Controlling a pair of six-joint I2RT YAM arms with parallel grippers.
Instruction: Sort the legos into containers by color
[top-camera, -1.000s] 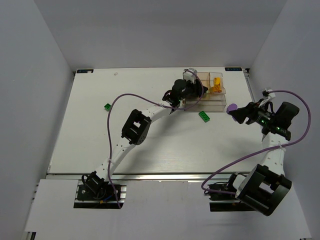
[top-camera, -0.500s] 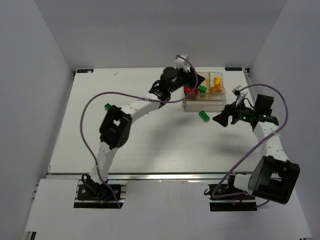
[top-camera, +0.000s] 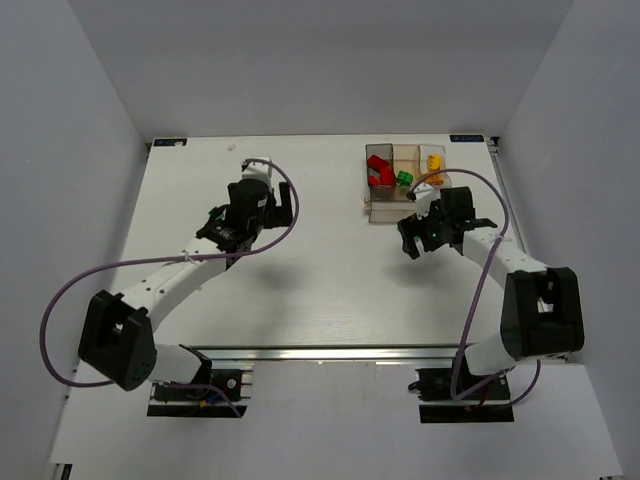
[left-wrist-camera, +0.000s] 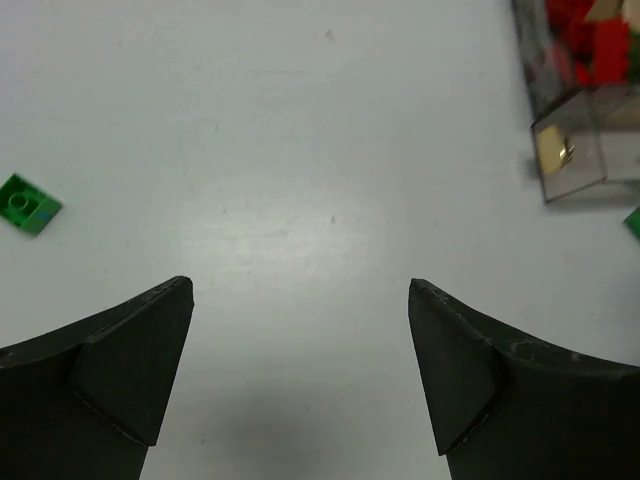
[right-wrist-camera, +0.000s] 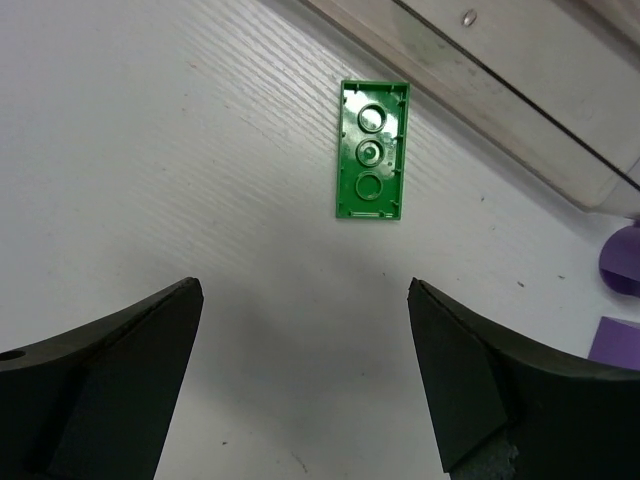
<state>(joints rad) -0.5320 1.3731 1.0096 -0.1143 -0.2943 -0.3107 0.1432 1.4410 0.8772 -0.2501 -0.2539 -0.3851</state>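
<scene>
The containers (top-camera: 388, 205) stand at the table's back right, with red legos (top-camera: 378, 170) in the left bin, a green one (top-camera: 404, 178) in the middle and a yellow one (top-camera: 435, 162) on the right. My right gripper (top-camera: 410, 240) hovers open just in front of the tray. Ahead of the right gripper (right-wrist-camera: 305, 285) lies a flat green lego (right-wrist-camera: 371, 150), underside up, with purple legos (right-wrist-camera: 622, 262) at the right edge. My left gripper (left-wrist-camera: 300, 285) is open over bare table, a green lego (left-wrist-camera: 28, 203) to its left and the containers (left-wrist-camera: 575, 150) at its upper right.
The left gripper (top-camera: 268, 200) is mid-table, left of the containers. Purple cables loop from both arms above the table. A green piece (left-wrist-camera: 634, 222) peeks in at the right edge of the left wrist view. White walls enclose the table on three sides.
My left arm pulled away from the bins to mid-table and opened its jaws. My right gripper swung left to the green lego by the tray and opened wider.
</scene>
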